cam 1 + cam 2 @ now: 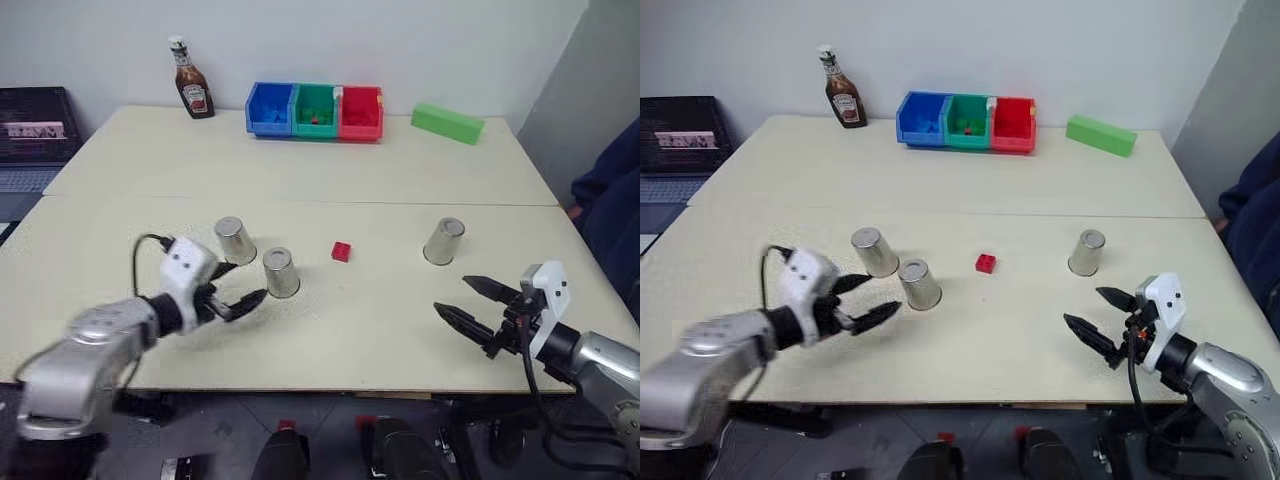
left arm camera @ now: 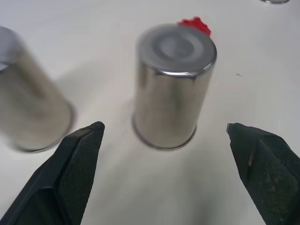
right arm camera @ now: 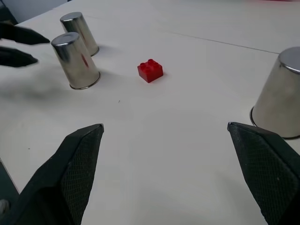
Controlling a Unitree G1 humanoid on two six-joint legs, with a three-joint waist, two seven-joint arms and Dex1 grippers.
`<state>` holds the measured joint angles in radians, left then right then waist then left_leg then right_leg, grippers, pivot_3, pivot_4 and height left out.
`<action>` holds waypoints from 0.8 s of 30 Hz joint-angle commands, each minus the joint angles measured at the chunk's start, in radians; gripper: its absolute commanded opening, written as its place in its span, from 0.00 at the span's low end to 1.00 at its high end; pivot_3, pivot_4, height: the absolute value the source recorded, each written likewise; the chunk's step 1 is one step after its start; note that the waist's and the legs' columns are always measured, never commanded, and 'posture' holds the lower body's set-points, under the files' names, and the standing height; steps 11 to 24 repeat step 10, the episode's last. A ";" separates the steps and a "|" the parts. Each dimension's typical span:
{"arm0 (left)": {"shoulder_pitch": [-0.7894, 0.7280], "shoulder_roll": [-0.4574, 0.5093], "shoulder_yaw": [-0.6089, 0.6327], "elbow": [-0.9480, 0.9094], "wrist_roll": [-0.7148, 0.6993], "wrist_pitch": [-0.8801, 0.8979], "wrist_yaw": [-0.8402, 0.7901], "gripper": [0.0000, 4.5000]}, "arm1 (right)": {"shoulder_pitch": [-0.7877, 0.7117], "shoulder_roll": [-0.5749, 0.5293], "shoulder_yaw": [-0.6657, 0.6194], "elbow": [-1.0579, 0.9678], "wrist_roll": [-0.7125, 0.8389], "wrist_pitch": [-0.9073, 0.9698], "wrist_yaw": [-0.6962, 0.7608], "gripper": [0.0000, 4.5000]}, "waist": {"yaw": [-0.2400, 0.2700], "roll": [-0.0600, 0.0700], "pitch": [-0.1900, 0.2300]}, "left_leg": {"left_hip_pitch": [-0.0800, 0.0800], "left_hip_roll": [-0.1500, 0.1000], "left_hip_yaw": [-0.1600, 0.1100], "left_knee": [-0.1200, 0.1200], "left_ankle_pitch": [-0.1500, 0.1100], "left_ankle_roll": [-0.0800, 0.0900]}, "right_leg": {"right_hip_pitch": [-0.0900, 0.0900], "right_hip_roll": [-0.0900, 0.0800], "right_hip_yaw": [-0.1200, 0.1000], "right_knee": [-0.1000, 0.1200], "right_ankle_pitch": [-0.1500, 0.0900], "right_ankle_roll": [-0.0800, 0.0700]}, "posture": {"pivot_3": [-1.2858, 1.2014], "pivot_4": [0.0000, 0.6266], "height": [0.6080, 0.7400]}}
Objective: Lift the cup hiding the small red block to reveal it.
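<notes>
On the surface (image 1: 300, 340), the block (image 1: 341, 251) lies uncovered at three o'clock of two neighbouring cups (image 1: 281, 272), (image 1: 235, 240); a third cup (image 1: 443, 241) stands farther that way.

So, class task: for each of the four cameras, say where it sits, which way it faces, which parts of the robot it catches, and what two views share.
Left eye view: on the head, looking forward and down over the table; both arms show, left gripper and right gripper, jaws open.
Right eye view: beside it, same scene.
Left wrist view: looks along its own jaws at a silver cup, with the small red block behind it.
Right wrist view: looks along its jaws across the table at the block and three cups.
Shared: both wrist views show that cup and the block.
</notes>
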<state>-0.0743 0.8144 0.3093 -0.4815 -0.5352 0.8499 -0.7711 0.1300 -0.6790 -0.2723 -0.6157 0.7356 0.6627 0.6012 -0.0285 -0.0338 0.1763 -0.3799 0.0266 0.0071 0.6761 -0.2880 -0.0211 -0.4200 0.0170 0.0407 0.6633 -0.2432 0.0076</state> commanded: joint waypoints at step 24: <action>0.047 0.203 0.180 0.054 -0.134 0.072 -0.161 0.99 | -0.069 -0.074 -0.032 0.050 0.040 0.033 0.080 1.00 | -0.001 0.001 0.002 | -0.001 0.000 0.001 -0.001 0.000 0.000 | -0.001 0.000 0.000 -0.001 0.000 0.000 | 0.52 0.24 1.00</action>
